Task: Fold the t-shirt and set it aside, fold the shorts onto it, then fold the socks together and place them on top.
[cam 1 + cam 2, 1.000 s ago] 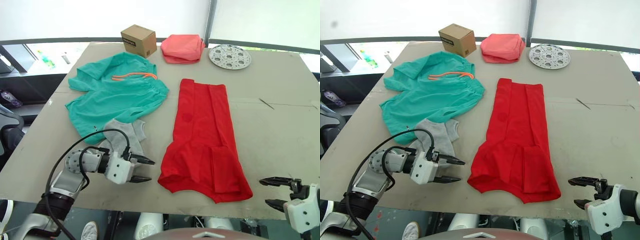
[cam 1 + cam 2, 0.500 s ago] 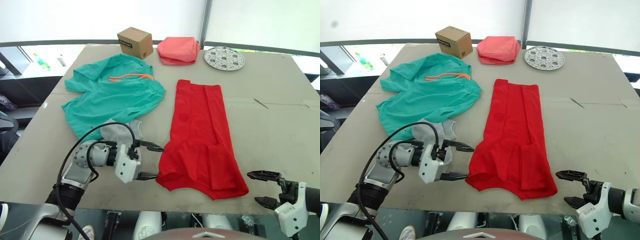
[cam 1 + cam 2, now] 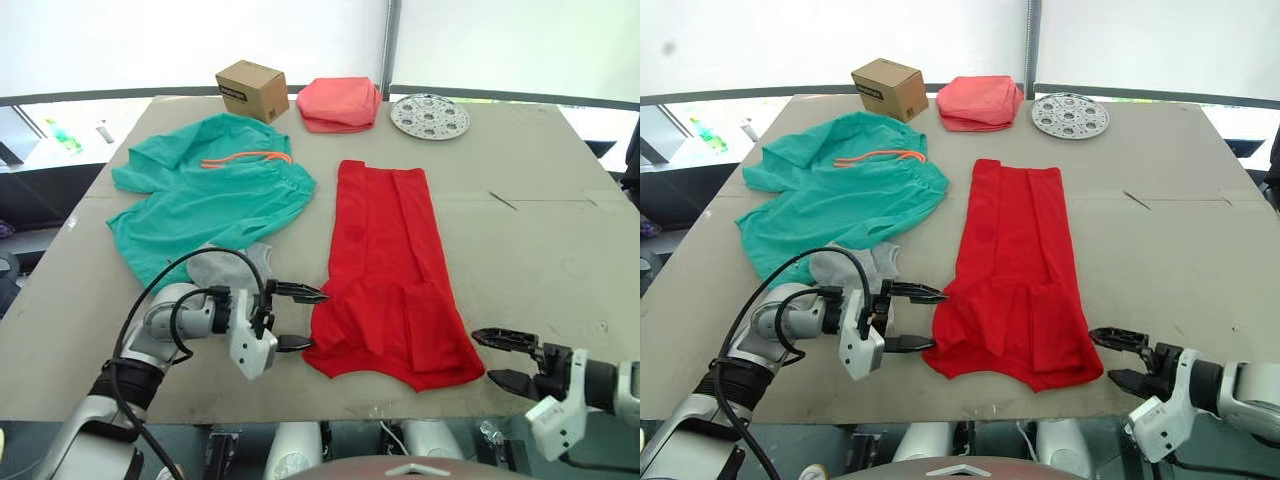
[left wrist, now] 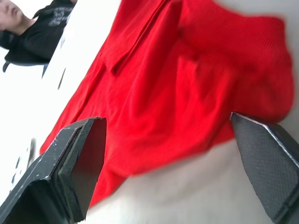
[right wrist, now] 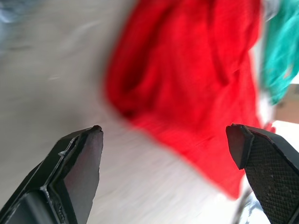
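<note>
T-shirt: the t-shirt (image 3: 385, 270) lies flat on the table (image 3: 540, 240) as a long red strip, its sides folded inward, one narrow end pointing at the far edge and the rumpled near end lying between the two grippers.
Left gripper: the left gripper (image 3: 305, 318) sits low over the table at the shirt's near-left corner, fingers spread wide with nothing between them; the tips point at the red hem, just beside it. In the left wrist view the red cloth lies straight ahead between the two parted fingers (image 4: 74, 168).
Right gripper: the right gripper (image 3: 503, 357) hovers at the near table edge, just off the shirt's near-right corner, its fingers spread apart and empty, pointing toward the cloth. In the right wrist view the shirt's corner is ahead of the gap between its fingers (image 5: 79, 177), with bare table in between.
Shorts: the shorts (image 3: 205, 195) lie spread and wrinkled beyond the left gripper, to the shirt's left, orange drawstring (image 3: 245, 157) showing at the waistband.
Socks: the socks (image 3: 235, 265) lie in a grey heap just behind the left gripper, tucked against the near edge of the shorts.
Far edge: a cardboard box (image 3: 250, 90), a folded salmon-pink cloth (image 3: 338, 103) and a round perforated metal plate (image 3: 429, 115) stand in a row, well away from both grippers.
</note>
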`<state>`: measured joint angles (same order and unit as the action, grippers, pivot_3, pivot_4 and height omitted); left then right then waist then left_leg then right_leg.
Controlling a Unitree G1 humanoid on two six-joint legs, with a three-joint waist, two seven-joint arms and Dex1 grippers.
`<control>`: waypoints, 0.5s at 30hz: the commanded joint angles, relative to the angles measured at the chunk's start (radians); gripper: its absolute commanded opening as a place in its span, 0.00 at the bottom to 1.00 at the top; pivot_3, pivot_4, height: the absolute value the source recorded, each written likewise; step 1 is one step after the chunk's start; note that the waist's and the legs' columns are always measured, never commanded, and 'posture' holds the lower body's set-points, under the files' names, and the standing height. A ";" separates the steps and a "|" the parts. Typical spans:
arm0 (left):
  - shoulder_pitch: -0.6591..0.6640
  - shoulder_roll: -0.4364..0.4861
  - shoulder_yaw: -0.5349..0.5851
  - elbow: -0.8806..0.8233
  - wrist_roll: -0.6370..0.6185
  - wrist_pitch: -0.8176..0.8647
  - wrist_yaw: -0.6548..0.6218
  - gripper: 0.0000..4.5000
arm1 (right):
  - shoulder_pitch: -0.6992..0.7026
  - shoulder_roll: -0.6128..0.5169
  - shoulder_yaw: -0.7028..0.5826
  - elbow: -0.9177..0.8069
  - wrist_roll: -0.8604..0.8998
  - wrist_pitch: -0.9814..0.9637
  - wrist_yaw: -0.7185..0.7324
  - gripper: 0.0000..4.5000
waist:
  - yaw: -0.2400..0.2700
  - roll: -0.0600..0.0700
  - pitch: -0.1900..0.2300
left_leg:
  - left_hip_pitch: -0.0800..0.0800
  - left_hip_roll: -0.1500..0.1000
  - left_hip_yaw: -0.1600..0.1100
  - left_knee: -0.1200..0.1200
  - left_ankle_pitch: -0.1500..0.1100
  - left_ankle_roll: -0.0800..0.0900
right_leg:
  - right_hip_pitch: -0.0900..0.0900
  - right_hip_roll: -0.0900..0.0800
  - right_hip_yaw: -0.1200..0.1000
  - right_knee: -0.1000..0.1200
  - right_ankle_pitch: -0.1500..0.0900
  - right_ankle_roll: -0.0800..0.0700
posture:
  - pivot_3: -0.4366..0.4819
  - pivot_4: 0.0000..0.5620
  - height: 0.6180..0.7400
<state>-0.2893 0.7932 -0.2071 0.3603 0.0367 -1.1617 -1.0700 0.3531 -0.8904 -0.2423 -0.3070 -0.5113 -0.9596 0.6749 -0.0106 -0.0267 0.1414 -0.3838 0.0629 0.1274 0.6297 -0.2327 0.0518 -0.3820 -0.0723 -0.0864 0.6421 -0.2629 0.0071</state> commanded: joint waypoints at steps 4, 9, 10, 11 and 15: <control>0.003 0.066 -0.024 0.017 -0.056 -0.073 0.059 1.00 | -0.005 -0.027 -0.006 -0.040 0.043 0.028 -0.034 0.99 | 0.022 0.001 0.000 | -0.005 0.000 0.000 0.000 -0.001 -0.001 | -0.004 0.001 -0.001 0.000 0.002 0.003 | 0.48 0.27 1.00; -0.002 0.055 -0.070 0.022 -0.024 -0.086 0.092 1.00 | 0.023 -0.036 0.005 -0.034 0.028 0.025 -0.045 0.99 | 0.026 0.001 0.000 | -0.010 0.000 0.001 0.002 -0.001 -0.001 | -0.008 0.002 -0.001 0.000 0.002 0.004 | 0.48 0.27 1.00; -0.002 0.054 -0.082 0.020 -0.019 -0.089 0.096 1.00 | 0.032 -0.039 0.006 -0.034 0.029 0.028 -0.044 0.99 | 0.026 0.001 0.000 | -0.011 0.000 0.001 0.003 -0.001 -0.001 | -0.008 0.002 -0.001 0.000 0.002 0.004 | 0.48 0.27 1.00; -0.001 0.053 -0.092 0.019 -0.013 -0.092 0.102 1.00 | 0.042 -0.042 0.002 -0.034 0.029 0.027 -0.045 0.99 | 0.025 0.001 0.000 | -0.011 0.000 0.001 0.003 -0.001 -0.001 | -0.008 0.002 -0.001 0.000 0.002 0.005 | 0.48 0.27 1.00; -0.006 0.047 -0.120 0.022 0.010 -0.101 0.129 1.00 | 0.085 -0.053 -0.015 -0.030 0.029 0.014 -0.052 0.99 | 0.025 0.002 -0.001 | -0.010 0.000 0.001 0.004 -0.001 0.000 | -0.008 0.002 0.000 0.000 0.001 0.003 | 0.48 0.27 1.00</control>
<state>-0.2918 0.8455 -0.3161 0.3931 0.0362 -1.2490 -0.9575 0.4299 -0.9347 -0.2340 -0.3220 -0.4979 -0.9323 0.6417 0.0143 -0.0251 0.1409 -0.3939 0.0628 0.1283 0.6339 -0.2336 0.0517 -0.3902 -0.0708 -0.0863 0.6423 -0.2621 0.0097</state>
